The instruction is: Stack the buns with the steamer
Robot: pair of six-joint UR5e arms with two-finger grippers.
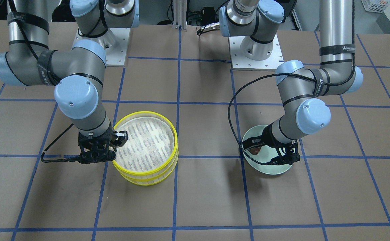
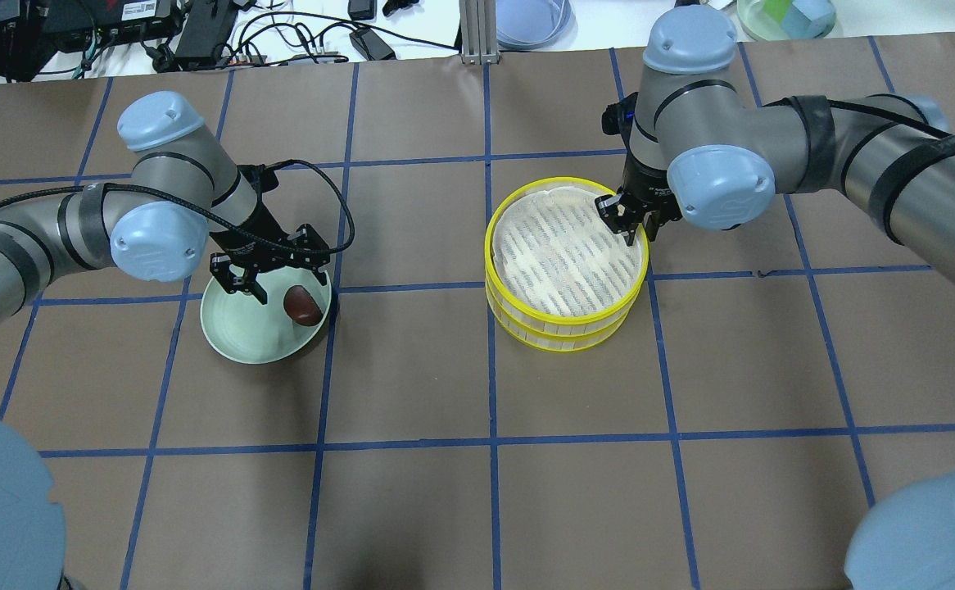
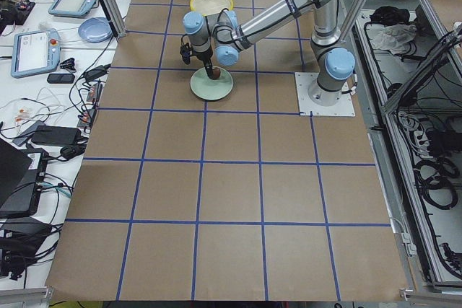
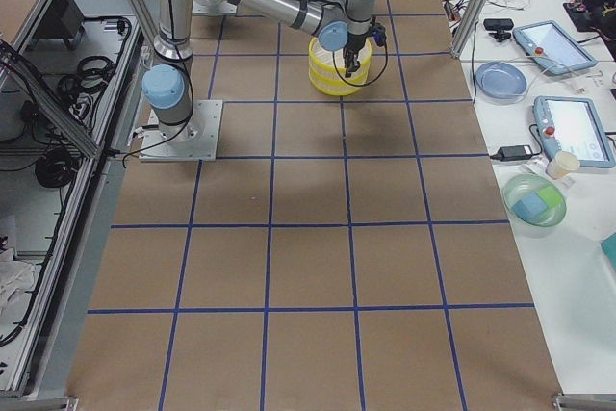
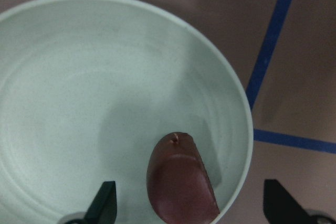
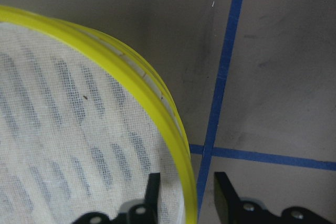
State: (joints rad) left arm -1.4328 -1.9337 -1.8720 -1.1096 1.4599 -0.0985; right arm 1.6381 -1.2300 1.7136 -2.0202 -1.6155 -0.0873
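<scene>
One brown bun (image 2: 301, 305) on mint plate (image 2: 236, 340), yellow steamer (image 2: 561, 324), strap (image 1: 336, 49) lettering blurred

Six views of one table (image 2: 477, 492). The overhead camera looks forward and down from behind the robot (image 1: 248, 30). The front camera faces it from across the table, so the plate (image 2: 240, 336) lies left of the steamer (image 2: 563, 328) in one, right in the other. Two distant cameras at the table's ends look along it: one has the plate nearer than the steamer, the other the steamer in front. Each wrist camera looks down at close range, left onto the plate, right onto the steamer's rim.
</scene>
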